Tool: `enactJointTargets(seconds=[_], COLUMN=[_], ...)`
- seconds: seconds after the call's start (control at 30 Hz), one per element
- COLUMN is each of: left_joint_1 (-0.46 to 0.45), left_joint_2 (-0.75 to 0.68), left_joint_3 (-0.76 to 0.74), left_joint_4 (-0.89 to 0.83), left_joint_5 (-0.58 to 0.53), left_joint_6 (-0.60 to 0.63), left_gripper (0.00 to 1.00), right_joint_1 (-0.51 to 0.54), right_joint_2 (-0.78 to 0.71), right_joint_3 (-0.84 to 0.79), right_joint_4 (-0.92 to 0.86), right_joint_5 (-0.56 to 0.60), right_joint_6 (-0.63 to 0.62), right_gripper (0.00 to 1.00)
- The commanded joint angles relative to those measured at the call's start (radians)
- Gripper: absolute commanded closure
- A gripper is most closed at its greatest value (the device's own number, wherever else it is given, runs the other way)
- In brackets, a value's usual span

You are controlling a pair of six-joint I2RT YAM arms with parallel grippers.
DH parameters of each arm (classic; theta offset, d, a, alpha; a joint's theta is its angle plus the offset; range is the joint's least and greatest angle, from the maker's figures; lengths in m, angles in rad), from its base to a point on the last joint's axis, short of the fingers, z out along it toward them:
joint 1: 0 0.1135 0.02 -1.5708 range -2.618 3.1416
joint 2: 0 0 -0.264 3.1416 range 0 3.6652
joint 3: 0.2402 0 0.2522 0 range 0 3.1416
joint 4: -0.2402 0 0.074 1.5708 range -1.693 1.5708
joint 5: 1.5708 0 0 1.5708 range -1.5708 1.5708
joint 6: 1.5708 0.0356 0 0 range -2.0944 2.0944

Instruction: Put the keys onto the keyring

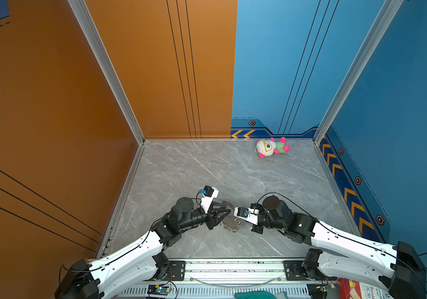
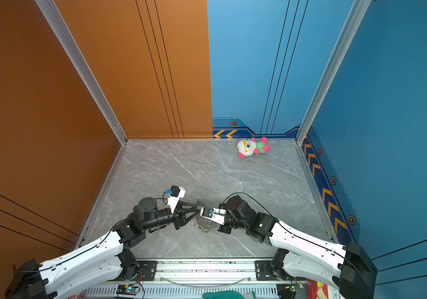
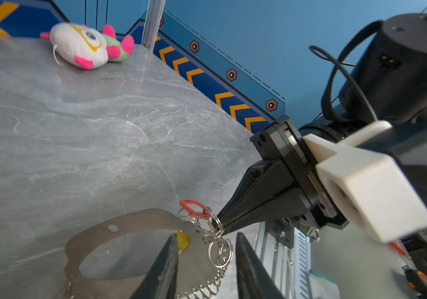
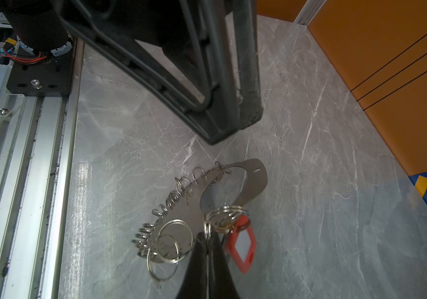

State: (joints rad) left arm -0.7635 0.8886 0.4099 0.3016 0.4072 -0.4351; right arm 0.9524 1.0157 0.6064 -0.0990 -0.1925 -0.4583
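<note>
- front rail [image 1: 233, 268] nearest; both arms reach inward from it over the grey table [image 1: 181, 168].
- keyring [image 1: 229, 225] lies flat on the table at front centre, between the two grippers. Small wire rings run along its near edge.
- right gripper [image 4: 207, 239]: tips pressed together, pinching a split ring [image 4: 207, 229] above the keyring.
- red key [image 4: 242, 246] just beside those tips, its head against the same bunch of rings.
- yellow key [image 3: 183, 240] — only a yellow scrap shows, over the keyring's band and mostly hidden behind a left finger.
- left gripper [image 3: 206, 236]: spread and gripping nothing. Its fingers [image 3: 165, 264] stand either side of a loose ring above the keyring.
- plush toy [image 1: 271, 147] — far right, against the back wall, well apart from everything else.
</note>
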Motion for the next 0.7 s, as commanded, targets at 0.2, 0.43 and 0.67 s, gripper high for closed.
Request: enactJointTargets(seconds=[0.2, 0.43, 0.67], left_joint_1=[-0.066, -0.072, -0.08], left_joint_2=[0.138, 0.143, 0.164], left_joint_3=[0.124, 0.199, 0.246], left_joint_4=[-0.088, -0.305, -0.401], left_joint_5=[-0.008, -0.085, -0.093], left_joint_6=[-0.167, -0.086, -0.06], left_gripper=[0.69, 0.72, 0.69], right_joint_1=[0.038, 0.045, 0.054], right_joint_2=[0.028, 0.026, 0.039], right_joint_3=[-0.018, -0.027, -0.021], right_joint_4=[0.074, 0.078, 0.082], right_joint_5=[0.06, 0.068, 0.09], right_joint_6=[-0.023, -0.022, -0.03], right_gripper=[1.0, 1.0, 1.0])
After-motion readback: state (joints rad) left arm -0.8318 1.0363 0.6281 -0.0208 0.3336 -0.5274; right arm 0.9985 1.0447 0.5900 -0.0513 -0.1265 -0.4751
